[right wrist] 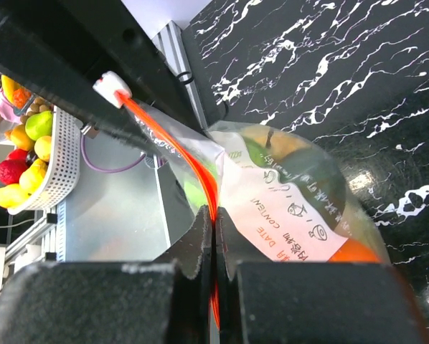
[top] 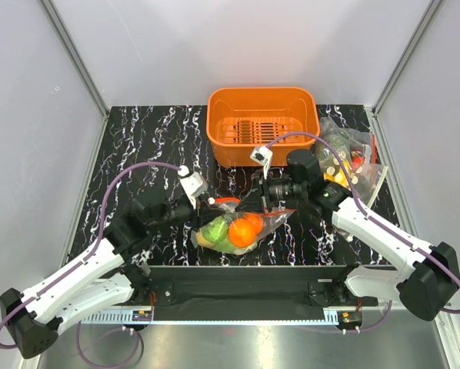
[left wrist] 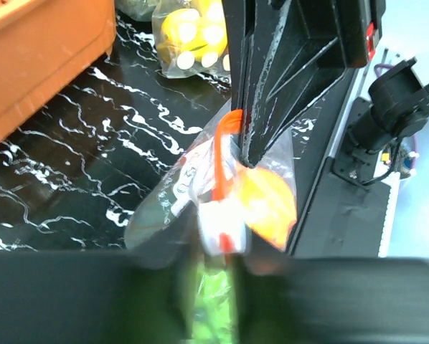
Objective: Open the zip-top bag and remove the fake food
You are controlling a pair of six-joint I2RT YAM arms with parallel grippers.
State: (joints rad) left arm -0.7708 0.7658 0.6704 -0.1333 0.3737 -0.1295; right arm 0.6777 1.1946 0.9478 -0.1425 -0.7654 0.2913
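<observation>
The zip-top bag (top: 241, 224) hangs just above the table's near edge, stretched between both grippers. Inside it show an orange fruit (top: 244, 231) and a green piece (top: 213, 229). My left gripper (top: 207, 204) is shut on the white slider end of the red-orange zip strip (left wrist: 222, 228). My right gripper (top: 265, 194) is shut on the strip further along, jaws pressed together on it (right wrist: 214, 223). In the right wrist view the bag (right wrist: 293, 208) shows a white label, and the strip (right wrist: 173, 147) runs up to the slider (right wrist: 112, 87). In the left wrist view the orange fruit (left wrist: 268, 201) shows through the plastic.
An orange basket (top: 262, 127) stands at the back middle. Behind my right arm lie a clear bag of yellow corn-like pieces (top: 339, 174), also in the left wrist view (left wrist: 189, 39), and a bag of greens (top: 342, 141). A white fruit basket (right wrist: 39, 154) sits off the table.
</observation>
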